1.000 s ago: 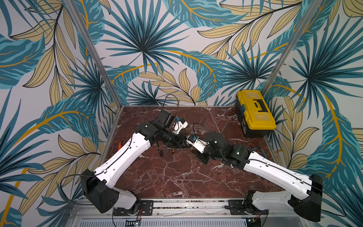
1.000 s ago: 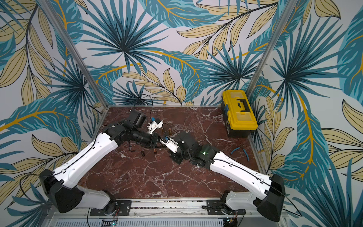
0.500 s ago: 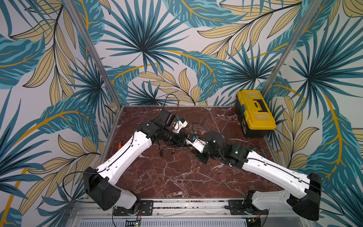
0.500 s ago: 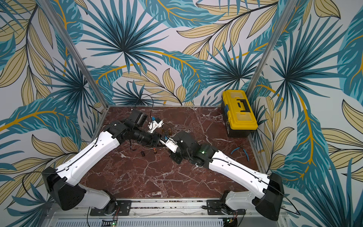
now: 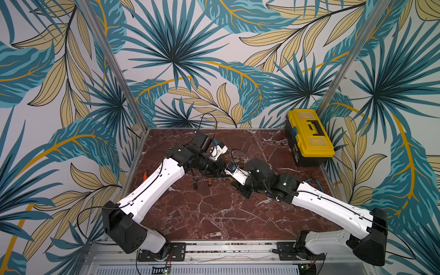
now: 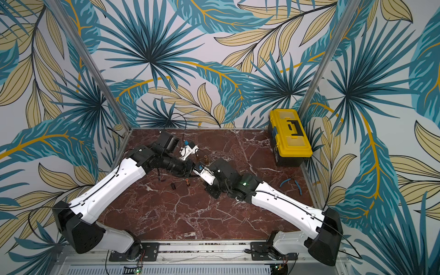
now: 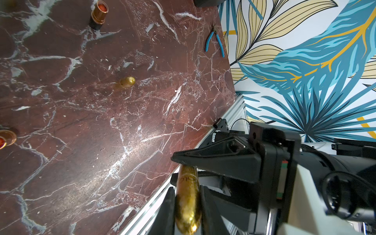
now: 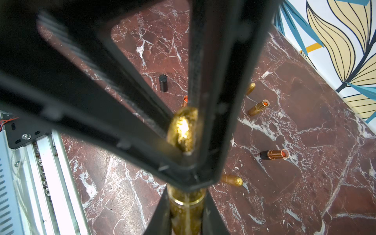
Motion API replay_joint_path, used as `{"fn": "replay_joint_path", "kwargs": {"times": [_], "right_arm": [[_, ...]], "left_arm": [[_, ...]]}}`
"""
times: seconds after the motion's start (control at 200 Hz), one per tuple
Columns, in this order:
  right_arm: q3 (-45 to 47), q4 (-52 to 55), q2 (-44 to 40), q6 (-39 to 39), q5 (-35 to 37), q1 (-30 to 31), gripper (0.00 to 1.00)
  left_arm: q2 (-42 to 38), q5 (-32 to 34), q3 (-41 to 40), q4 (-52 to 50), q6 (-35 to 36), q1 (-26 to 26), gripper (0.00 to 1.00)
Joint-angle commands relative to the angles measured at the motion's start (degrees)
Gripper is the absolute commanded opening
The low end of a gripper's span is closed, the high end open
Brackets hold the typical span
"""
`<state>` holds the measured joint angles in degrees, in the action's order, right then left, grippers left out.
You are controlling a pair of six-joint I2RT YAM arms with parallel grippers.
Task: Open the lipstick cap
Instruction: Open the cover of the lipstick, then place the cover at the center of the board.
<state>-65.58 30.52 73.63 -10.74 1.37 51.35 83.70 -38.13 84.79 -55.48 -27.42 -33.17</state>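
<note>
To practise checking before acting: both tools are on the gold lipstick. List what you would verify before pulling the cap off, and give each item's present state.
1. Left tool shut on the cap: ok.
2. Right tool shut on the base of the gold lipstick: ok.
3. Seam free of both tools: cannot tell.
4. Gold lipstick held off the table: ok.
5. Opened lipsticks on the table apart from both tools: ok.

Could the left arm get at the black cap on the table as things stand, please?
Probably not: the black cap lies near with nothing over it, but that arm's jaws are shut on the gold lipstick.
</note>
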Motion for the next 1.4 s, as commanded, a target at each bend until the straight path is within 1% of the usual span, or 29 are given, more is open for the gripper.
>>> {"fn": "replay_joint_path", "kwargs": {"times": [0.0,0.08,0.16,0.295,0.511,0.591,0.696,0.746,0.841,0.916,1.032,1.197,1.292,1.397], "right_arm": [[-0.87,0.92,-0.22,0.73,0.73,-0.02,0.06],[-0.14,1.26,-0.87,1.24,0.97,0.03,0.04],[1.02,1.68,-2.00,2.01,1.14,-0.02,0.03],[2.39,3.25,-3.64,3.11,1.46,0.04,0.03],[2.26,5.35,-3.07,3.36,2.49,0.30,0.02],[2.04,6.03,-2.70,3.76,2.98,0.38,0.02],[2.45,6.13,-3.42,4.83,3.15,0.32,0.02],[2.80,5.74,-4.26,5.31,3.24,0.33,0.02],[3.09,5.42,-6.28,5.91,4.21,0.33,0.02],[3.17,5.29,-8.65,6.52,5.08,0.33,0.03],[3.77,4.10,-13.11,7.34,6.20,0.33,0.03],[4.93,2.62,-17.91,7.92,8.26,0.33,0.03],[4.76,3.35,-17.95,7.89,8.77,0.33,0.04],[5.04,3.45,-17.42,8.04,8.49,0.33,0.04]], "left_arm": [[-0.86,0.94,0.81,0.38,0.99,0.20,0.08],[-1.49,2.02,0.98,0.46,0.88,0.75,0.08],[-1.77,2.21,1.44,0.44,0.70,1.88,0.07],[-1.79,0.85,3.14,0.38,1.04,4.11,0.06],[-1.27,-0.23,5.76,-0.86,2.38,6.60,0.07],[-1.11,0.91,6.67,-2.20,3.69,7.85,0.07],[0.40,6.29,6.48,-3.05,5.07,8.32,0.08],[1.86,10.14,5.80,-3.05,5.55,7.77,0.08],[5.92,19.76,5.53,-2.96,6.66,4.41,0.10],[10.36,23.75,6.62,-2.82,6.59,2.03,0.10],[16.98,32.81,8.89,-2.07,7.45,-2.43,0.10],[25.50,35.84,11.58,1.25,7.88,-5.24,0.10],[28.75,38.65,11.89,3.13,7.80,-5.55,0.10],[30.94,40.73,10.29,6.56,7.98,-5.51,0.10]]}}
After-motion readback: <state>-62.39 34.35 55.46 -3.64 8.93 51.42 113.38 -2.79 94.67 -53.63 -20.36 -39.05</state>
